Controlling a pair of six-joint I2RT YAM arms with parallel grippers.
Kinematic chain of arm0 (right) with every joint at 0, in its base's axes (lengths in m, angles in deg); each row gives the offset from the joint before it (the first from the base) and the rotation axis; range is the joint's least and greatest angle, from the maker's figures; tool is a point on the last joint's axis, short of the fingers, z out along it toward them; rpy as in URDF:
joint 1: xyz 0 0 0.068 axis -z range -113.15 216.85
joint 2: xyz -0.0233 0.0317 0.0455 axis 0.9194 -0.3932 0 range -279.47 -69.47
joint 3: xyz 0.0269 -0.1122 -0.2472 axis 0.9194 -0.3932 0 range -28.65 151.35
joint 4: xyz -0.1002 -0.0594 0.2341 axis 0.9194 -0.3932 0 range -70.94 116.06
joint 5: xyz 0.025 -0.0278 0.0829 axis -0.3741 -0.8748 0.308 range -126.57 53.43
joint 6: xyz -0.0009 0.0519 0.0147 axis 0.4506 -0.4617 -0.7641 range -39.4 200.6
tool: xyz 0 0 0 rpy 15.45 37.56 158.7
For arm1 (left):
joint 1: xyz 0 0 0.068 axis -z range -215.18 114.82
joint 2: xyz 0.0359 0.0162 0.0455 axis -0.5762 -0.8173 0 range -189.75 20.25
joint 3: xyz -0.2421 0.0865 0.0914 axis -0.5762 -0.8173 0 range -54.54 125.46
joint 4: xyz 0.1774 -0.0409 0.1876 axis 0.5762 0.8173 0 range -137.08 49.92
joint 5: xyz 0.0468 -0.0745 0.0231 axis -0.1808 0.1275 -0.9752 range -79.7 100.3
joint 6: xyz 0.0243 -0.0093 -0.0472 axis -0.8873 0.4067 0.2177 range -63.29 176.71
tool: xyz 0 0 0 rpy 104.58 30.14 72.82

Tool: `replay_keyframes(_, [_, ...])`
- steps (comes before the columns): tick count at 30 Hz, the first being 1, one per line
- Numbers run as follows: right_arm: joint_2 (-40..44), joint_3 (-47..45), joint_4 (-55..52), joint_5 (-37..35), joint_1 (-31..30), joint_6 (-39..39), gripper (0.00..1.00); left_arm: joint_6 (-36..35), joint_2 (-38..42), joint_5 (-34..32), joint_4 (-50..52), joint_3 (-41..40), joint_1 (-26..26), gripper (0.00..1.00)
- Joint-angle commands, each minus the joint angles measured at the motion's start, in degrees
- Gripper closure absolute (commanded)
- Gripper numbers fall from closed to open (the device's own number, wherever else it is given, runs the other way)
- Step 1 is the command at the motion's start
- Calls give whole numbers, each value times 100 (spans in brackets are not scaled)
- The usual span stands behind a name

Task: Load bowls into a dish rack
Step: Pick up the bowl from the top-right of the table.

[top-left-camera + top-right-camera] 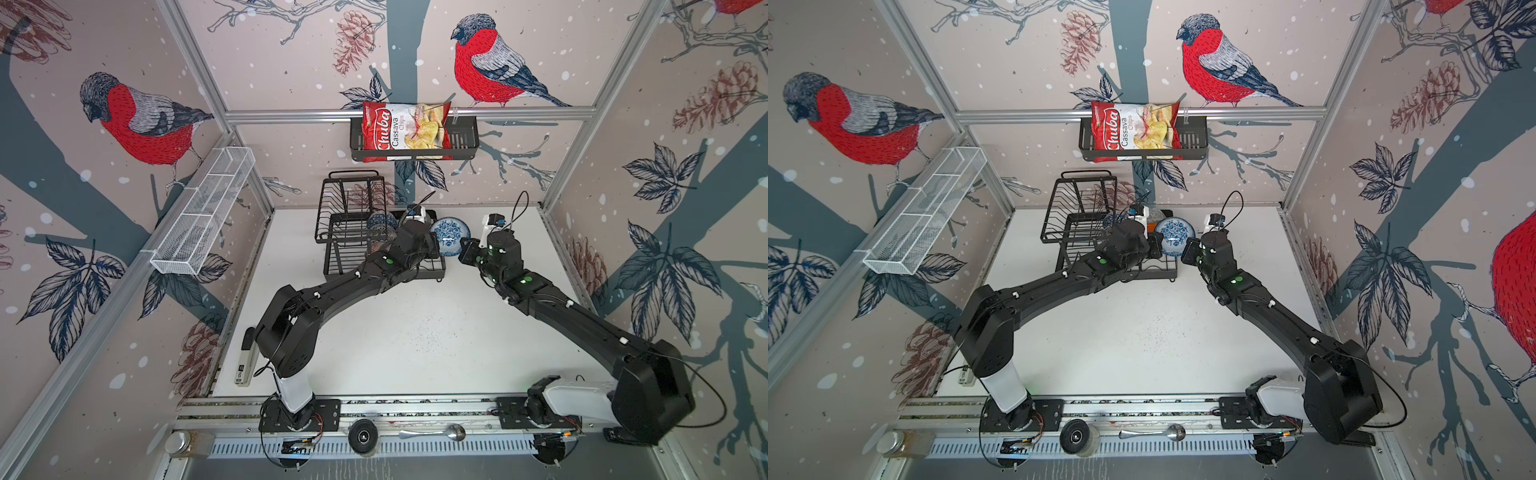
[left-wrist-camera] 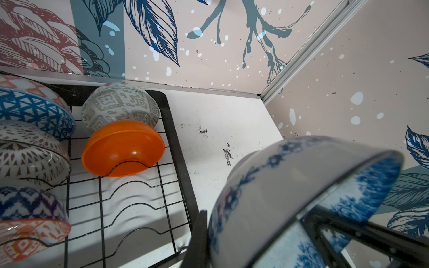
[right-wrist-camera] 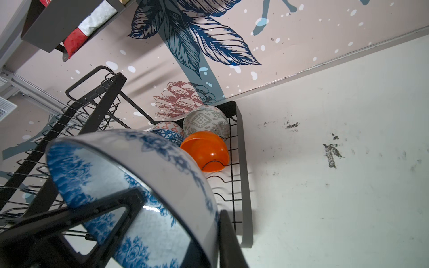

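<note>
we had the rest of the bowls slotted in the dish rack base. last one, the blue-flower bowl, hung just beside the rack, left pincer and right pincer both clamped on its rim. we judged only seating it was left.

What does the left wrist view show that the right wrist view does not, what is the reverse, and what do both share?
Only the left wrist: the white bowl with dark lattice and a blue zigzag bowl in the dish rack. Only the right wrist: the rack's raised upper tier and the black shelf basket with a red-and-white bag. Both: the white bowl with blue flowers close up, the plain orange bowl, grey-green patterned bowl, blue triangle bowl and white table.
</note>
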Motion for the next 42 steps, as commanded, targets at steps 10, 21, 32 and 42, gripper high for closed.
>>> replay_keyframes(10, [6, 192, 101, -237, 71, -353, 60, 272, 405, -630, -674, -250, 3, 100])
replay_keyframes(21, [395, 185, 62, 14, 234, -652, 27, 216, 570, -1592, -897, -535, 3, 100])
replay_keyframes(32, [711, 638, -176, 455, 365, -1753, 0, -454, 488, -2552, -1918, -948, 190, 100])
replay_keyframes(42, [732, 204, 1243, 1650, 357, -3836, 0, -1104, 238, -3082, -3165, -1242, 459, 100])
